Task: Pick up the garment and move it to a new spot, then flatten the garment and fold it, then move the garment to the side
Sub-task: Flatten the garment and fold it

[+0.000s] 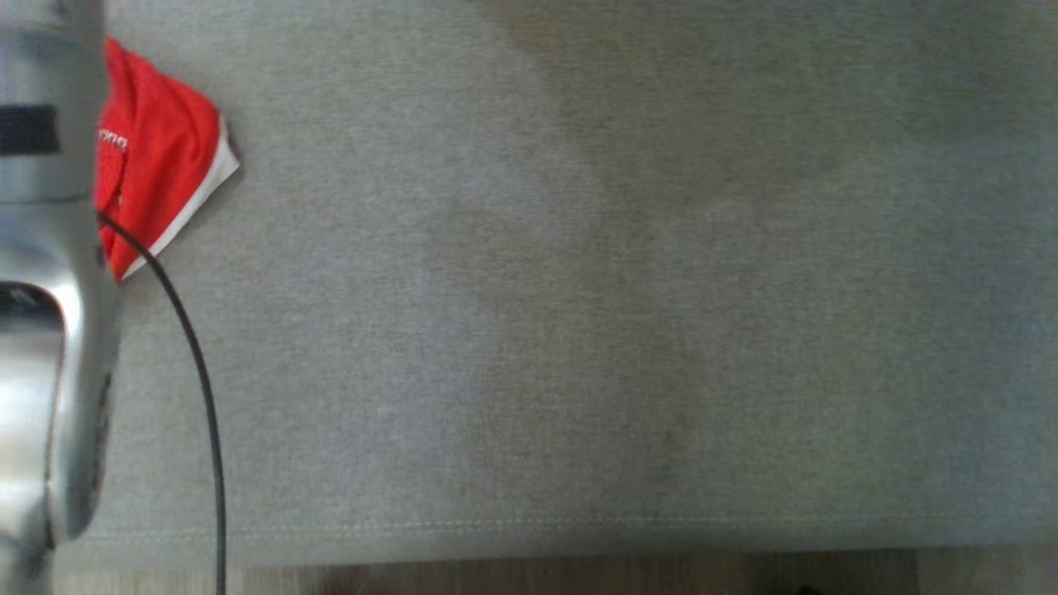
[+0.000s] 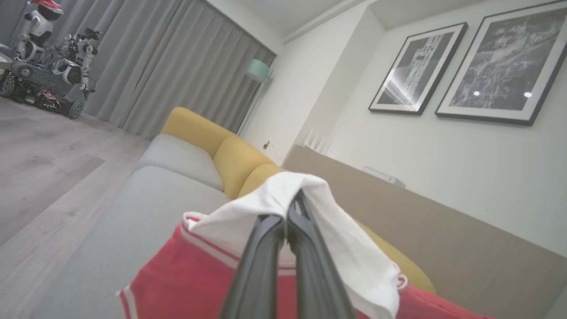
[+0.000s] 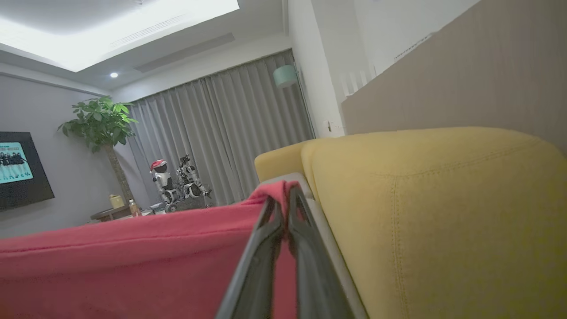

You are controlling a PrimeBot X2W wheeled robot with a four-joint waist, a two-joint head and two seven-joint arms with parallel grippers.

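Note:
The garment (image 1: 161, 153) is red with white trim and is held up by both my grippers; red cloth shows at the far left of the head view, partly hidden behind a pale forearm (image 1: 41, 289). In the left wrist view my left gripper (image 2: 292, 207) is shut on a white fold of the garment (image 2: 341, 235), with red cloth hanging below the fingers. In the right wrist view my right gripper (image 3: 283, 197) is shut on the top edge of the garment's red cloth (image 3: 133, 266), which stretches away to the left.
Yellow back cushions (image 3: 434, 212) line the sofa close beside the right gripper. A black cable (image 1: 202, 388) hangs across the seat's left part. Wooden floor (image 1: 579, 574) runs along the sofa's front edge. Other robots (image 2: 44, 66) stand far off by the curtains.

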